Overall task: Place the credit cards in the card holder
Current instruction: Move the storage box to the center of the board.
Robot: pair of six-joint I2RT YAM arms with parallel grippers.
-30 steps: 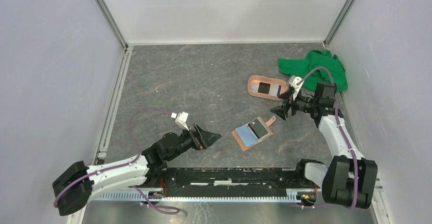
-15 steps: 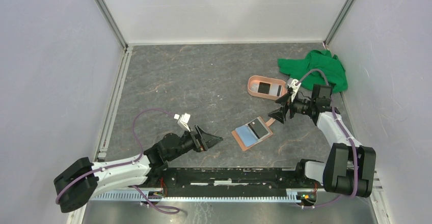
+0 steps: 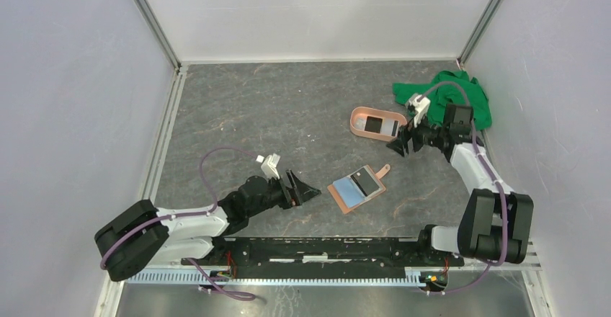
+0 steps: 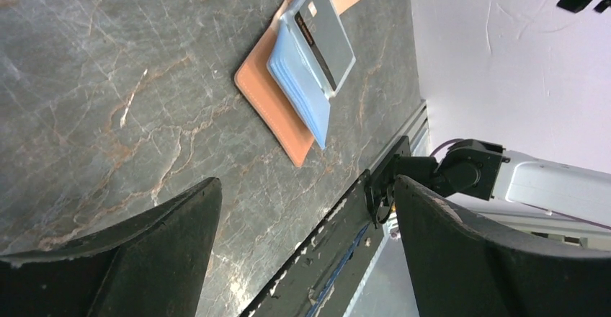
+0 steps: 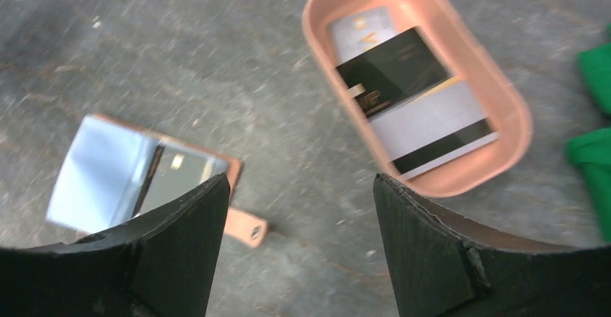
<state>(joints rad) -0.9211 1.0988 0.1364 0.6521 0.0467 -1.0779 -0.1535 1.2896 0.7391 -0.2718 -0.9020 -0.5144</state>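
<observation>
The dark marbled desk (image 3: 274,115) carries the card holder (image 3: 355,191), open near its middle, one card beside its blue pockets. Other credit cards (image 5: 403,94) lie in the pink tray (image 5: 497,169). Left jaws and right jaws both stand wide, empty.
</observation>
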